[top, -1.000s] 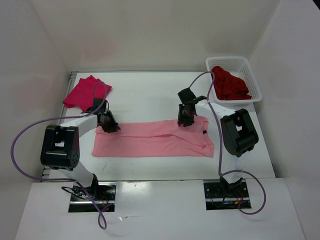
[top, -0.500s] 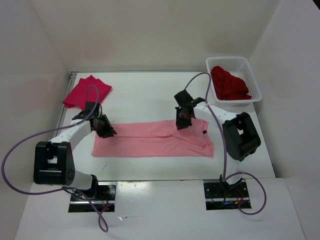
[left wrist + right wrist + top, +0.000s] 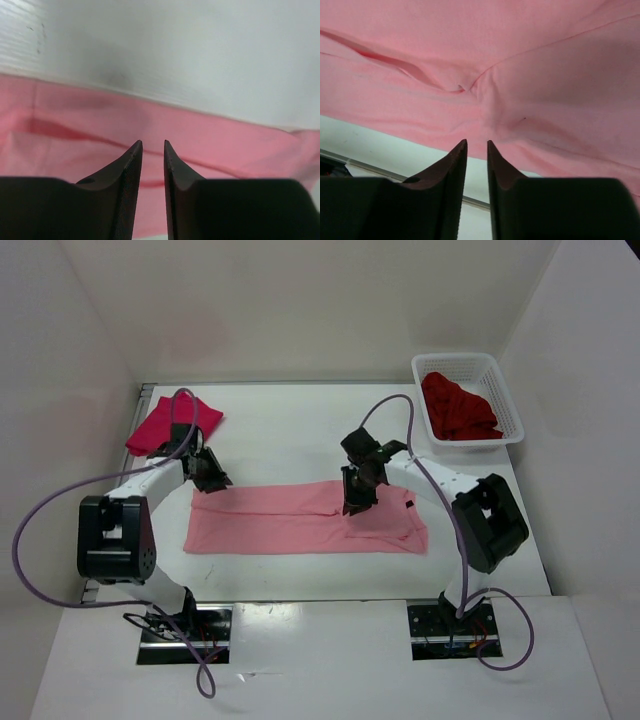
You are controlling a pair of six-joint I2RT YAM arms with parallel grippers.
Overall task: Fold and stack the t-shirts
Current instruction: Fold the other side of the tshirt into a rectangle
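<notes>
The light pink t-shirt lies folded into a long flat strip across the middle of the table. It fills part of the left wrist view and the right wrist view. My left gripper is at the strip's far left corner, part open and empty. My right gripper is over the strip right of its middle, part open and empty, next to a small pucker. The crimson-magenta t-shirt lies folded at the back left. The dark maroon t-shirt is crumpled in the basket.
The white mesh basket stands at the back right corner. White walls enclose the table on three sides. Purple cables loop from both arms. The table's near edge shows past the pink cloth.
My left gripper has moved back and left to the strip's far left corner. My right gripper has moved left and nearer, onto the cloth. The pink shirt's flap at the right has been spread nearer.
</notes>
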